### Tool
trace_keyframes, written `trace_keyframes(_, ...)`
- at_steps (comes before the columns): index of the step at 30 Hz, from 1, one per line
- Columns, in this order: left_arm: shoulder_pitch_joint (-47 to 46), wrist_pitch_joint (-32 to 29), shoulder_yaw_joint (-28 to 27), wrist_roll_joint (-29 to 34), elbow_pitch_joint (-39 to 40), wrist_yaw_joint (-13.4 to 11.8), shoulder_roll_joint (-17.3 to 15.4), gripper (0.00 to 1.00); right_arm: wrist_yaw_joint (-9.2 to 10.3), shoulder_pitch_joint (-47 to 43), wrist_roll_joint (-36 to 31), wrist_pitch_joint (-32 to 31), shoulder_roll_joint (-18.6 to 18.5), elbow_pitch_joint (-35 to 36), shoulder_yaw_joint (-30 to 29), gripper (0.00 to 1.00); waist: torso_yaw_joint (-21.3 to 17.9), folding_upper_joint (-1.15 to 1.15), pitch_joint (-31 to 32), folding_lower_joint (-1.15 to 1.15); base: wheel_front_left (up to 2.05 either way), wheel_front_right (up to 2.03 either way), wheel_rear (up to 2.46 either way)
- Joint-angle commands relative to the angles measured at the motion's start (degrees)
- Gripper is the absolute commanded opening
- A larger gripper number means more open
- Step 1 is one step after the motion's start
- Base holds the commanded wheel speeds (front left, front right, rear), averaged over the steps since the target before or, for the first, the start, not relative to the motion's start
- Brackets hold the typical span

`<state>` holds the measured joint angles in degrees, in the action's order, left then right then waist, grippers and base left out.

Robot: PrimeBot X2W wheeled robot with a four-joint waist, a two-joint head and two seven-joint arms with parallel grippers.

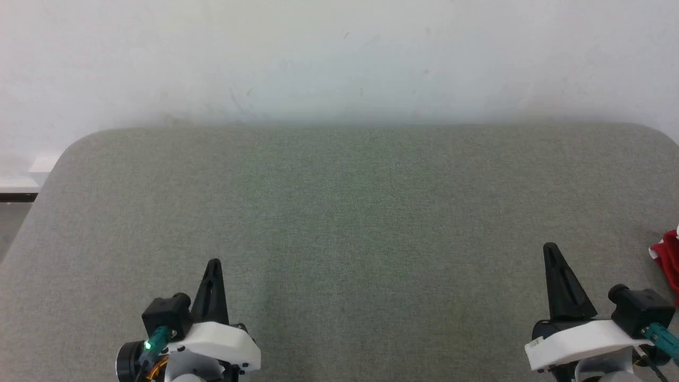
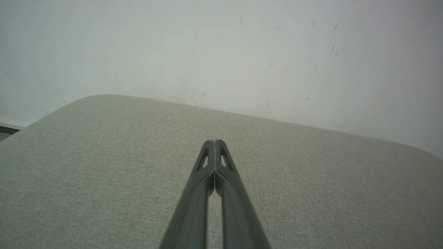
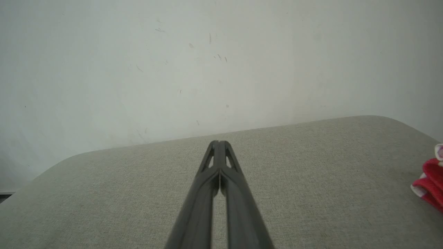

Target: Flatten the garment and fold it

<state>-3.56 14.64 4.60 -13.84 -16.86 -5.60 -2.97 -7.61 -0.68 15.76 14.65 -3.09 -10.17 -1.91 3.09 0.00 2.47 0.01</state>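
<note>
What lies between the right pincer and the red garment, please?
Only bare grey-green tabletop separates the right pincer from the garment, as the head view and right wrist view show.

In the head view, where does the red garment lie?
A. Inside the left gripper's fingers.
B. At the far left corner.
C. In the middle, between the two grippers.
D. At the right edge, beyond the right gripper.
D: the garment lies at the right edge of the head view, apart from the right gripper, whose fingers are closed on nothing.
</note>
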Motion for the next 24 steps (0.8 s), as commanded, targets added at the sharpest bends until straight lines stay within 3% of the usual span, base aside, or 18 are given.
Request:
trace_keyframes(1,0.03,-0.11,-0.03,0.10,0.13,0.04,0.00,0.00,0.00,0.00,-0.11,-0.11,0.00,0.07,0.02,0.00,-0.02,0.00,-0.02,0.00,0.00,0.00,0.00)
trace_keyframes(24,0.65,-2.68,-0.84,2.53,3.09,1.02,0.02,0.00,0.02,0.12,-2.88,-2.68,0.04,1.86,0.36,0.00,-0.57,0.00,-0.45,0.00,0.00,0.00,0.00)
